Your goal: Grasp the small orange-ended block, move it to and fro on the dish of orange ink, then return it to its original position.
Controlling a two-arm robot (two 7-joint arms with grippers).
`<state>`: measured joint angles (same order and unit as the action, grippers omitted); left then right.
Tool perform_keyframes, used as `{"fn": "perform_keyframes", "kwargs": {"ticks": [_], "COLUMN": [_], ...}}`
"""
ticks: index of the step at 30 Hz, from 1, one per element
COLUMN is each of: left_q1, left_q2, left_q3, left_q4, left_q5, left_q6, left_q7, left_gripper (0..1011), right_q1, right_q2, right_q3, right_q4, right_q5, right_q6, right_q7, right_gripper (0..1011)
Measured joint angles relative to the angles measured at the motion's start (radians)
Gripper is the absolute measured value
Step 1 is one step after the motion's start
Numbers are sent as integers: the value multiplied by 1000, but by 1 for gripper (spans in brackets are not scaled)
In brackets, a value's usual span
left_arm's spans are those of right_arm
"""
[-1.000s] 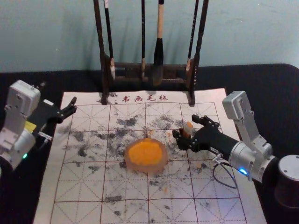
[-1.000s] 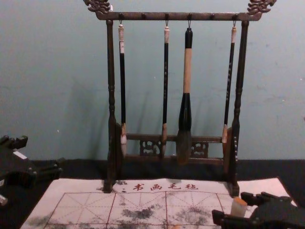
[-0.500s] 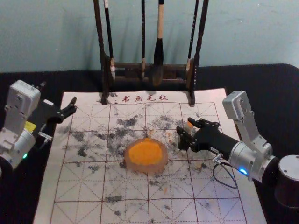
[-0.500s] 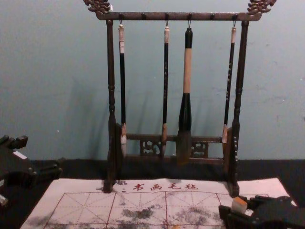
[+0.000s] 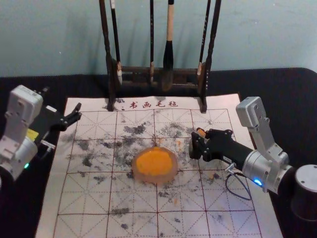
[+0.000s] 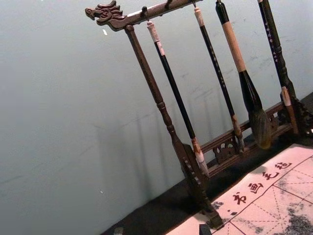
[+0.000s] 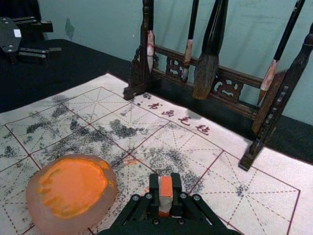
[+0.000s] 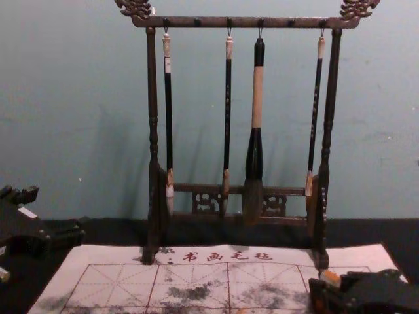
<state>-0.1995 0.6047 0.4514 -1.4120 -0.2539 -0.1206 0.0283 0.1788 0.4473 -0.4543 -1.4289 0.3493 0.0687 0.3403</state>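
Over the calligraphy mat [image 5: 124,198], the right gripper [image 7: 165,185] is pinching the orange-ended block [image 7: 166,194] beside the ink dish [image 5: 153,179], presumably for dabbing; the left gripper [image 8: 57,210], fingers spread, is idling by the mat's far-left corner.

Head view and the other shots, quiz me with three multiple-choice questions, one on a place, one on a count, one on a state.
1. Where is the round, pinkish ink dish?
A. Left of the black right gripper
B. Behind the rack
C. Right of that gripper

2. How many brushes hang from the dark wooden rack?
A. Three
B. Four
C. Six

3. The small, pale, orange-ended block is:
A. Loose
B. Lying on the dish
C. Gripped

1 A: the head view shows it there.
2 B: the chest view shows four.
3 C: the right wrist view shows fingers clasping it.
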Motion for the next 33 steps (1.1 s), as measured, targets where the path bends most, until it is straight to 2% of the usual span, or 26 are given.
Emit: {"fn": "perform_keyframes", "kwargs": {"ticks": [7,14,19,26,29,33], "left_q1": [0,0,0,0,0,0], "left_q2": [0,0,0,0,0,0], "left_q3": [0,0,0,0,0,0], "left_q4": [0,0,0,0,0,0], "left_q5": [0,0,0,0,0,0], "left_q6": [0,0,0,0,0,0], "left_q7": [0,0,0,0,0,0], "left_gripper": [1001,1001,1001,1001,1001,1001], "right_q1": [-1,-11,-24,-31,-20,21], "right_q2": [-9,-25,-30,-10,-7,-14], "right_q3": [7,34,63,89,87,64], "right_q4": [1,-16,-57,-137,-141,-110], "right_q5": [-2,-1,8,9,8,-5], "right_q6": [-5,-2,20,40,30,12], "right_q7": [12,24,23,40,56,92], "right_gripper": [111,111,112,111,111,112]}}
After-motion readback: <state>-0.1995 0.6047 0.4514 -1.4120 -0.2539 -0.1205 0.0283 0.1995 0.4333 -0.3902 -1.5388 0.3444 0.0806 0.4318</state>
